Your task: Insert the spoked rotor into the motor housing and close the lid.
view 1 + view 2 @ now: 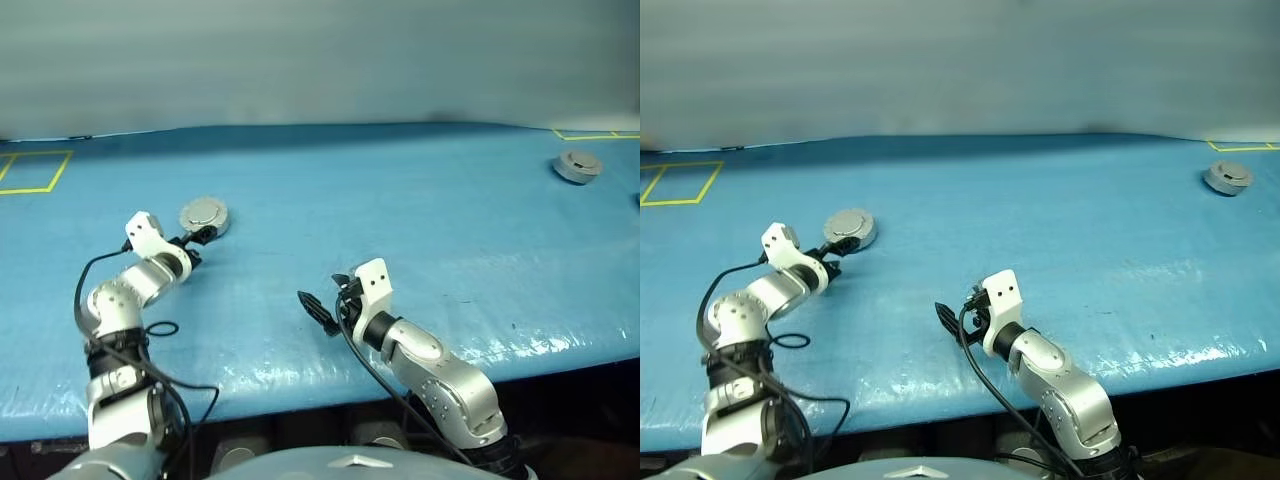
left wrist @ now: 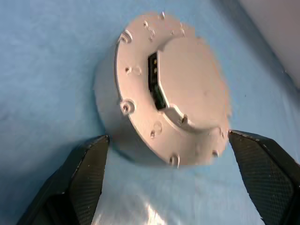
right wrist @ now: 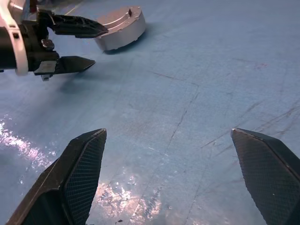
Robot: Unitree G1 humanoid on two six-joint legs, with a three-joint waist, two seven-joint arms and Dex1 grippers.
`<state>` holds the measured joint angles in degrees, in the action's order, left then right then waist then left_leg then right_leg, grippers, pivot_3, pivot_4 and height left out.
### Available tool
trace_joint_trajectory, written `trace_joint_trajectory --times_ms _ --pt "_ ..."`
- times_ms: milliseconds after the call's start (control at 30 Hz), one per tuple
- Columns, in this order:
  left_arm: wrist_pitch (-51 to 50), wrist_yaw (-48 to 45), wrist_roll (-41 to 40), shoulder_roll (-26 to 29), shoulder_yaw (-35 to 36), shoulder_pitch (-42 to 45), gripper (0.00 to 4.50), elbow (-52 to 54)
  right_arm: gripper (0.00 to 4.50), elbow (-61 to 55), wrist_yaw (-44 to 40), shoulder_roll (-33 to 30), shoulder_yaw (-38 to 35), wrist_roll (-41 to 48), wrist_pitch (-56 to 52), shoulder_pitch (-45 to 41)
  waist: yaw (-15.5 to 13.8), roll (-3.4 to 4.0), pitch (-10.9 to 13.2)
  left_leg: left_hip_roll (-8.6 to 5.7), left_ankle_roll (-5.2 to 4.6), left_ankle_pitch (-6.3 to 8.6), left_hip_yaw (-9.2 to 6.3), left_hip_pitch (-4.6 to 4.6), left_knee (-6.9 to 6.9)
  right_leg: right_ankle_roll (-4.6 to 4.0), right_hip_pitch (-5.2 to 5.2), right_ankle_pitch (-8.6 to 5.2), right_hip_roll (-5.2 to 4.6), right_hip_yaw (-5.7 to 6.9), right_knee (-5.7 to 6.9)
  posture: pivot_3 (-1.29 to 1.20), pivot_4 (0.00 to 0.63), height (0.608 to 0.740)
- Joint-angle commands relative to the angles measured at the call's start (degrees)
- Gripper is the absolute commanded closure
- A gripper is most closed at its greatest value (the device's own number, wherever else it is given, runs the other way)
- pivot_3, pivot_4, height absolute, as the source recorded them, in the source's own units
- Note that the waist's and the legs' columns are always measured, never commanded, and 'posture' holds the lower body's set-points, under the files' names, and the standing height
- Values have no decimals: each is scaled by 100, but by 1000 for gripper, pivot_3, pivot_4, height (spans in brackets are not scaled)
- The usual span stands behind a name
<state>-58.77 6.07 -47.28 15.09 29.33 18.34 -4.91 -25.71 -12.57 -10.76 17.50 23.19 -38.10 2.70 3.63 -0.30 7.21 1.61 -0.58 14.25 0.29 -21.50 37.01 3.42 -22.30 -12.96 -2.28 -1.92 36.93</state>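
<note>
Motor housing (image 1: 205,216) is sitting closed on the blue worktop (image 1: 400,230), toward the robot's left, with the lid (image 2: 187,89) lying flat on top of it, plain grey face with the raised middle facing up. Whatever is lying inside is being hidden by that lid, so the spoked rotor cannot be made out. In the left wrist view the near lower wall of the housing is fading into shadow, and a small dark slot beside the raised middle is probably a connector, though it is hard to tell. The left gripper (image 1: 203,238) is hovering just short of the housing, its fingers (image 2: 84,173) standing wide apart on either side of the near edge and not touching it. The right gripper (image 1: 322,312) is hanging over bare worktop nearer the middle, well apart from the housing, its fingers (image 3: 79,173) also spread wide and holding nothing. A second round grey part (image 1: 577,165) is resting far off on the robot's right, too small for its details to be read. Yellow tape lines (image 1: 35,172) are marking a box at the far left edge, partly cut off, and another corner (image 1: 596,133) is showing at the far right. Black cables (image 1: 160,328) are looping along the left arm.
</note>
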Motion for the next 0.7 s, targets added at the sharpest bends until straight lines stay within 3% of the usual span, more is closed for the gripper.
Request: trace_joint_trajectory --times_ms 33,133,333,467,700 --pt "-745 -260 366 407 -1228 -1496 23 1403 0 -183 -163 24 -33 80 -16 -16 0 -6 -6 -4 -1 1 4 0 -2 -5 -3 -5 1 -10 -1 0 150 740" --pt "-59 -744 843 868 -2008 -2192 23 2434 0 -153 -255 67 -156 201 -39 -5 -20 -10 -1 0 -3 4 12 -1 -1 -36 -24 -27 -4 -30 -5 0 150 740" --pt "2861 -1337 3110 1464 -3447 -2800 23 3120 0 -79 -535 -82 -133 -169 642 -10 -184 -39 25 -5 -4 4 18 -37 2 -37 -75 -28 -32 -28 -12 0 150 740" --pt "5337 -1537 3704 889 -3498 -2912 23 2631 0 6 -646 -125 -104 -455 1207 69 -294 -50 31 -2 -13 -1 20 -149 9 -78 -148 2 -29 -18 -10 0 150 740" --pt "5984 -1815 4078 596 -3492 -2939 23 2237 0 66 -564 -149 130 -1106 1920 360 -301 -60 41 -2 -31 12 26 -167 8 -70 -157 -9 -23 2 -22 0 150 740"
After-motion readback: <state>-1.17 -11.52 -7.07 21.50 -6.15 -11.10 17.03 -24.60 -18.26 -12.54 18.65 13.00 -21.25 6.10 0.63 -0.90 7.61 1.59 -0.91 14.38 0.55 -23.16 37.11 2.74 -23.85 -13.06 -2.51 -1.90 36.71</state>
